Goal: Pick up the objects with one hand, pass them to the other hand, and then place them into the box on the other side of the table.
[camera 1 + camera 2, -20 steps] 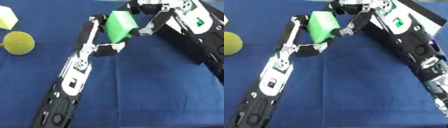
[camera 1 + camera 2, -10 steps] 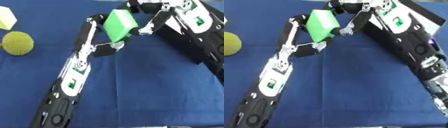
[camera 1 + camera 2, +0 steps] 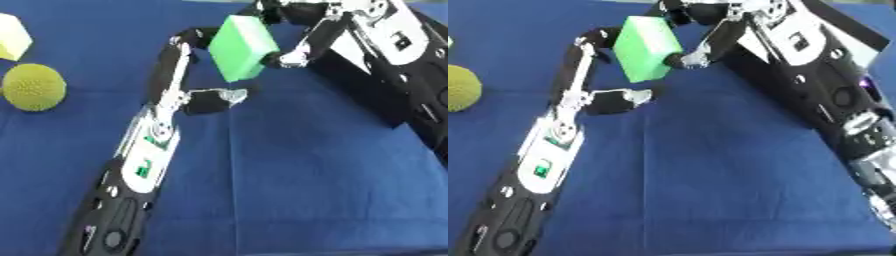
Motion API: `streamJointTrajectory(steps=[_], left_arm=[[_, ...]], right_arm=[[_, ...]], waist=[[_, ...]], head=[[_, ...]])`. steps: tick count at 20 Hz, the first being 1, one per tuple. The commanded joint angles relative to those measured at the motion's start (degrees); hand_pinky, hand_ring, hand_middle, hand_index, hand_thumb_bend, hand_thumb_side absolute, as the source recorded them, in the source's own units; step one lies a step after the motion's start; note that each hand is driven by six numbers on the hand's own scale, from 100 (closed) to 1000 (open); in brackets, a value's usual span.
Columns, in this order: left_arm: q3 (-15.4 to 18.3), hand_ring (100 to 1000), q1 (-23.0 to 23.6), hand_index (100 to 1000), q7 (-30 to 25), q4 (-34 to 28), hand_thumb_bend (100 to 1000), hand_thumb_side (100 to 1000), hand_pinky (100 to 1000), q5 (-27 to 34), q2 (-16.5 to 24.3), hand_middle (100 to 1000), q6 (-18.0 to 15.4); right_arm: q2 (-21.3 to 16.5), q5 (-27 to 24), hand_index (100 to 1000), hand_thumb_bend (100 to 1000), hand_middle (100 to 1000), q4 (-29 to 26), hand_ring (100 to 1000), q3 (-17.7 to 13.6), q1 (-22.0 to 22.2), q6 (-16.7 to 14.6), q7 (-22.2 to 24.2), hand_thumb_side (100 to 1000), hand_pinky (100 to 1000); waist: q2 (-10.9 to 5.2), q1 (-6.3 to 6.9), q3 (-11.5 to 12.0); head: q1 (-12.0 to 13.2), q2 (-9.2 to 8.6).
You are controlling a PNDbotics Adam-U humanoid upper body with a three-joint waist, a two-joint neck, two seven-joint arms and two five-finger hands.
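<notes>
Both hands meet on the green block (image 3: pixel 242 47), which hangs in the air above the far middle of the blue surface (image 3: pixel 289 180), tilted with one corner down. From the robot's left, the left hand (image 3: pixel 197 97) reaches up, its long fingers running up the block's left side to its top corner while its thumb hangs clear below the lower corner, so the block is no longer pinched between them. From the far right, the right hand (image 3: pixel 697 37) comes in with its fingers curled against the block's right face and top edge, closing on it from the opposite side. With the hands on opposite faces, neither hand crowds the other's fingers, which suits a pass in mid-air; I judge this to be the handover itself, and the left hand is giving.

At the surface's left edge lie a yellow-green spiky ball (image 3: pixel 33 86) and, beyond it toward the far left corner, a pale yellow block (image 3: pixel 13 43), both well apart from the hands and not yet handled. A black-and-white box shows in both views, partly under the right arm; placing remains ahead.
</notes>
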Motion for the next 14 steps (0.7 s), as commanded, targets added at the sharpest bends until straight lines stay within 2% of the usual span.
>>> streamJointTrajectory(steps=[1, 12, 14], left_arm=[[0.4, 703, -0.7, 788, 0.7, -0.7, 829, 350, 624, -0.5, 0.7, 597, -0.2], [0.9, 700, 0.5, 784, 1.9, 0.0, 823, 354, 624, -1.6, 2.1, 594, -0.2], [1.0, 699, 0.8, 781, 2.1, 0.0, 822, 353, 625, -1.7, 2.7, 592, -0.2]], right_arm=[[-2.8, -1.3, 543, 243, 508, -1.4, 1000, -1.8, -0.4, 0.0, 0.0, 118, 836], [-7.0, -3.2, 543, 269, 506, -1.7, 1000, -4.8, 2.4, -0.9, -5.9, 100, 835], [-8.5, -3.4, 544, 269, 507, -0.8, 1000, -6.4, 3.8, -0.7, -7.7, 100, 835]], waist=[[-1.51, -0.1, -0.3], [-2.8, -0.02, -1.6], [-3.31, 0.16, -2.1]], head=[[-0.1, -0.94], [-0.9, -1.38], [-1.5, -1.46]])
